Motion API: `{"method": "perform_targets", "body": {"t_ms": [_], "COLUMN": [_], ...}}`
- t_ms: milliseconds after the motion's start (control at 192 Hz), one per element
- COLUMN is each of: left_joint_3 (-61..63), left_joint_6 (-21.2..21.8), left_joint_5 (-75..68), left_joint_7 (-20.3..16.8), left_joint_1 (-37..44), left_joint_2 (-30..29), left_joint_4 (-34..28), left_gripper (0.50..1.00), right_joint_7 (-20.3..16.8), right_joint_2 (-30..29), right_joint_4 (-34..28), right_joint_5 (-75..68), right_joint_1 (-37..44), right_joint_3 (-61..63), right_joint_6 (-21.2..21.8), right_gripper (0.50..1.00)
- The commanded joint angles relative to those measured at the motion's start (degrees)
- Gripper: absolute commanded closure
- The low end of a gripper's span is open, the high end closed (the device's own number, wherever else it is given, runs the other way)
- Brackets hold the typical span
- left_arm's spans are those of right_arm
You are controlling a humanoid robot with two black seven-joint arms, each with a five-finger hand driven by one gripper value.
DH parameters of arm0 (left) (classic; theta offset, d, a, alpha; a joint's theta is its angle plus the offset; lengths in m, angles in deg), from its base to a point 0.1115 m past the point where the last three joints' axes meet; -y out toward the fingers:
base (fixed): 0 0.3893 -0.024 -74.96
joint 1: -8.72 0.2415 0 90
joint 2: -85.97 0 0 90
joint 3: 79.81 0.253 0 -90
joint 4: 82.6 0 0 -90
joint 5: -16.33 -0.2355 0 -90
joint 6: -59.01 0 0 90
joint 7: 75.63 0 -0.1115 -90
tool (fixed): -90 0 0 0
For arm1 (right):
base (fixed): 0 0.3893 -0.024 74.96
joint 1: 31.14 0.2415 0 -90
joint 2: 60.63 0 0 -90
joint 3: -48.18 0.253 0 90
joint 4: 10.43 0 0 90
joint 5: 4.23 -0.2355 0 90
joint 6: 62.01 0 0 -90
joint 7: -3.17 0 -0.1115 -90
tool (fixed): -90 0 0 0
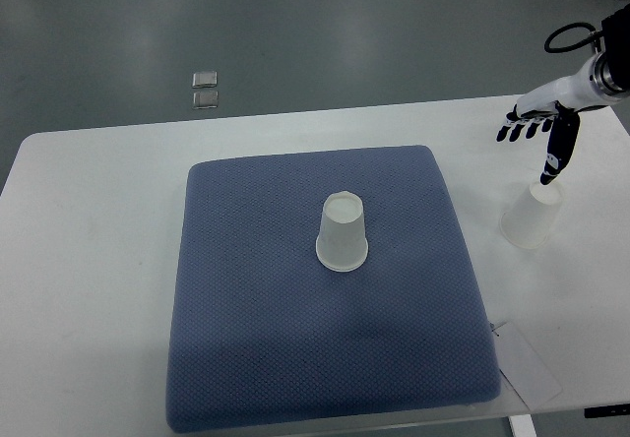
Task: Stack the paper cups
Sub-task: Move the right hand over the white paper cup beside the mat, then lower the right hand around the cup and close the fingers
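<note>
I see a white bench (89, 260) on grey floor (295, 33), blue mat (246, 358) centred. One paper cup (343, 232) sits upside-down on it; another (532, 216) stands off-mat, under my right robot hand (539, 127), fingers spread, empty.

Two paper cups are in view: one cup (343, 232) upside down on the mat, another cup (532, 216) on the bare worktop. There is one blue mat (256, 339), one white worktop (89, 260), one robot hand (539, 127), and two small clear squares (206, 89) on the floor.

Single top view, steep downward look over white table (89, 260).
</note>
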Motion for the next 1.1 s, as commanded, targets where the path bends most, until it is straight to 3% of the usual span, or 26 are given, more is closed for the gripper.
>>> {"method": "perform_targets", "body": {"t_ms": [0,177,1094], "left_joint_3": [0.0,0.1,0.0], "left_joint_6": [0.0,0.0,0.0], "left_joint_5": [0.0,-0.1,0.0], "left_joint_7": [0.0,0.0,0.0], "left_joint_1": [0.0,0.0,0.0], "left_joint_2": [0.0,0.0,0.0], "left_joint_4": [0.0,0.0,0.0], "left_gripper": [0.5,0.5,0.5], "right_joint_7": [0.0,0.0,0.0], "right_joint_2": [-0.1,-0.5,-1.2], "right_joint_4": [0.2,0.9,4.8], "right_joint_5": [1.3,3.0,6.5], "right_joint_1": [-2.0,-5.7,-15.6], "right_joint_3": [0.0,0.2,0.6], "right_joint_6": [-1.9,-6.3,-13.7], "right_gripper": [0.591,0.591,0.605]}}
